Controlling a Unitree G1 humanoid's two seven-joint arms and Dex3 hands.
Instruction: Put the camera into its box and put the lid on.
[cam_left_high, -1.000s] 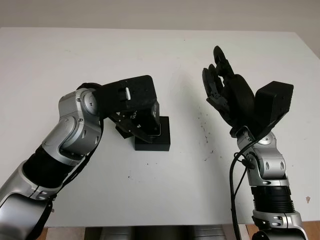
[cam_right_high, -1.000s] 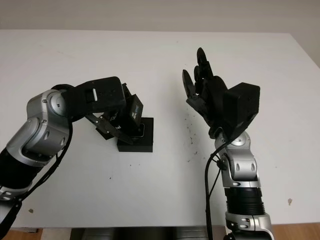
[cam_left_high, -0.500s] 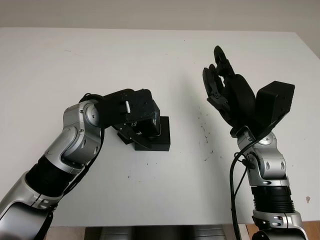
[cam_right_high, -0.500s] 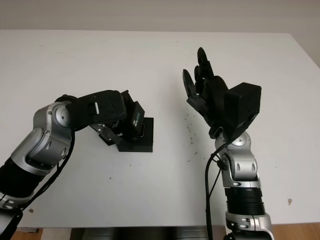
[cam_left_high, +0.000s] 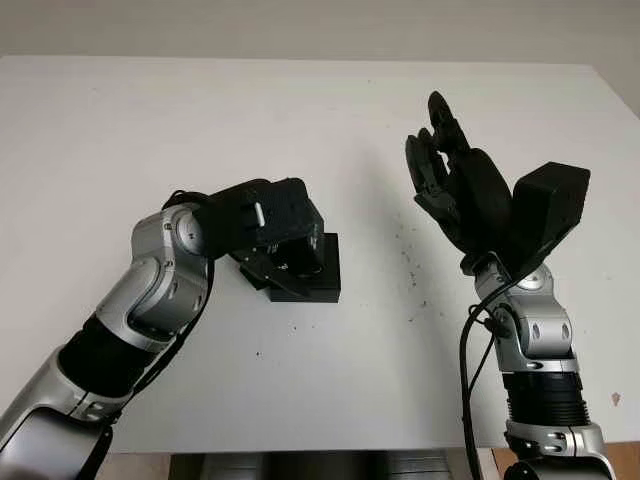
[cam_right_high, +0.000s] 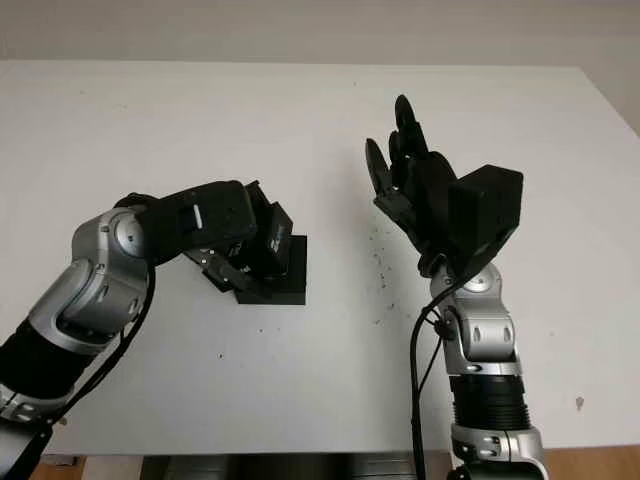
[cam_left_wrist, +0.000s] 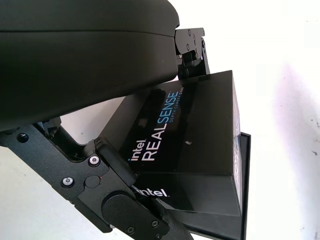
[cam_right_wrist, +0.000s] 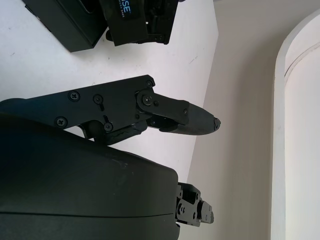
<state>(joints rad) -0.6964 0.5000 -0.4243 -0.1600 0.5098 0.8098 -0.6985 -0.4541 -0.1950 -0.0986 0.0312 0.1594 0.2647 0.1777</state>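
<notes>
My left hand (cam_left_high: 283, 262) is shut on the black box lid (cam_left_wrist: 185, 145), which carries white "intel REALSENSE" print. It holds the lid tilted, low over the left part of the black box base (cam_left_high: 325, 277) that sits on the white table (cam_left_high: 320, 120) at centre. One lid edge is down at the base; I cannot tell whether it is seated. Lid and hand hide the inside of the box. My right hand (cam_left_high: 447, 175) is open and raised above the table, to the right of the box.
Small dark specks (cam_left_high: 410, 270) mark the table between the box and the right arm. The table's far edge meets a pale wall (cam_left_high: 320, 25), and the right wrist view shows the box base (cam_right_wrist: 70, 27) from the side.
My left hand has come down and slightly right with the lid, from above the box to low over its base. The right hand has not moved.
</notes>
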